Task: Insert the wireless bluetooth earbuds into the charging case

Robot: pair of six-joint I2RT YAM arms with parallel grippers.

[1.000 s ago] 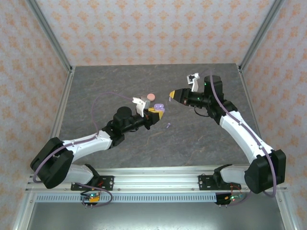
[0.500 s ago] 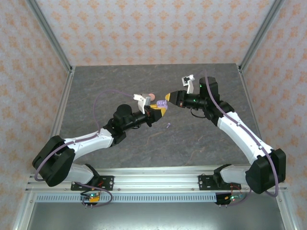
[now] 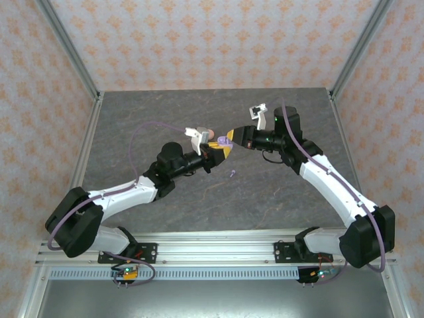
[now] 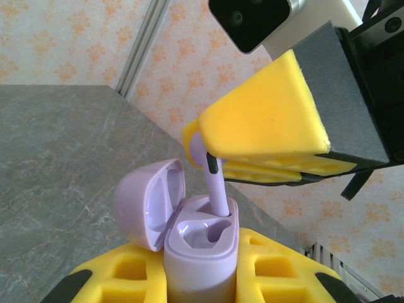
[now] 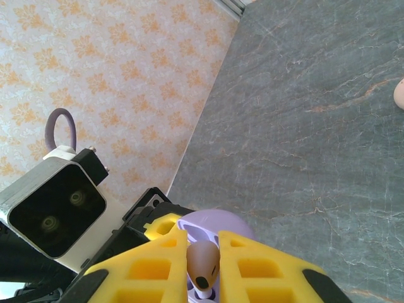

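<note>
My left gripper is shut on an open lilac charging case, held upright above the table with its lid swung back to the left. My right gripper meets it from the right, shut on a lilac earbud. The earbud's stem points down into the case's far slot, and the near slot is empty. In the right wrist view the earbud's head sits pinched between the yellow fingers, over the case. A second lilac earbud lies on the table just below the grippers.
A salmon-pink round case sits on the table behind the left wrist camera, partly hidden, and its edge also shows in the right wrist view. The grey stone-patterned tabletop is walled by patterned panels and metal posts.
The right gripper has swung left with the earbud to meet the left gripper. The left gripper has carried the open case up and slightly away. The earbud's stem now stands in the case's slot.
</note>
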